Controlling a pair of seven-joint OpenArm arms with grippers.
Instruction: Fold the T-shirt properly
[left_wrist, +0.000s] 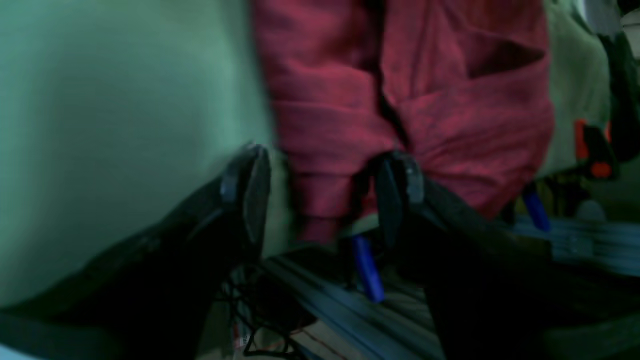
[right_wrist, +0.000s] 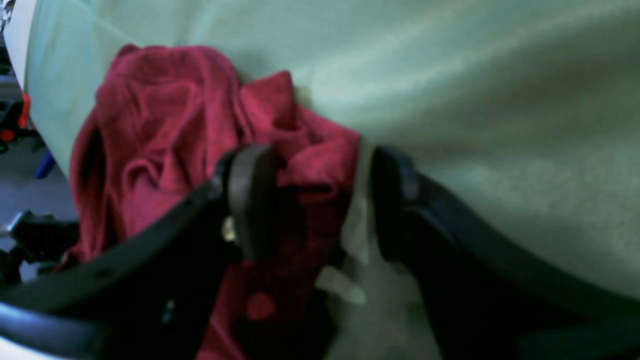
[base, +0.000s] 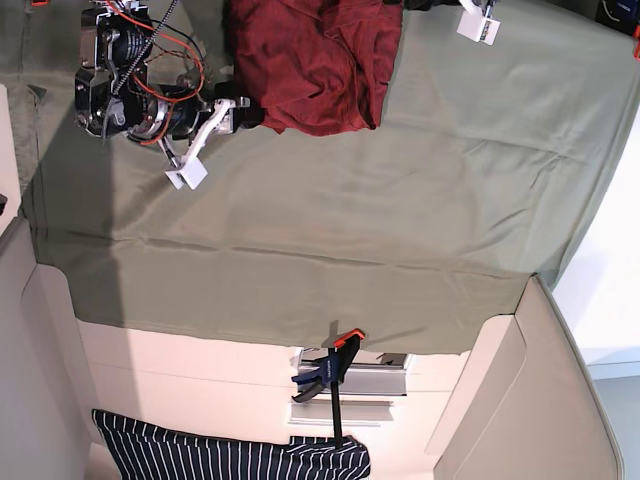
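Lying crumpled in a heap on the green cloth (base: 400, 220), hard against the top edge of the base view: a red T-shirt (base: 310, 65). Bunched and folded over itself, with no collar, hem or sleeve to make out, so no telling which way it points. Stretching wider than tall in the base view, long axis along that top edge, upper part cut off by the frame.

Meeting the heap at its lower left corner in the base view: the right gripper (right_wrist: 320, 200), jaws spread wide. Straddling a fold of the shirt in the right wrist view, with red fabric lying against one finger (right_wrist: 250, 200) and a thin strip of green cloth showing before the other. Not clamped on anything.

Meeting the heap from the opposite side, barely inside the base view at its top right: the left gripper (left_wrist: 322, 200), jaws likewise spread wide. Framing a bunched fold of shirt in the blurred left wrist view, fabric filling most of the gap and touching the right-hand finger in that picture. Nothing gripped.

Behind the right gripper, the right arm (base: 125, 85) with its red and black wires, over the cloth's top left corner. Just below it in the base view, a white tag (base: 187, 175); a second white tag (base: 478, 27) near the left gripper. Clipped at the cloth's lower edge, well apart from the shirt, a black and orange clamp (base: 335, 375). Lying at the bottom of the base view, off the cloth, a striped garment (base: 230, 458).
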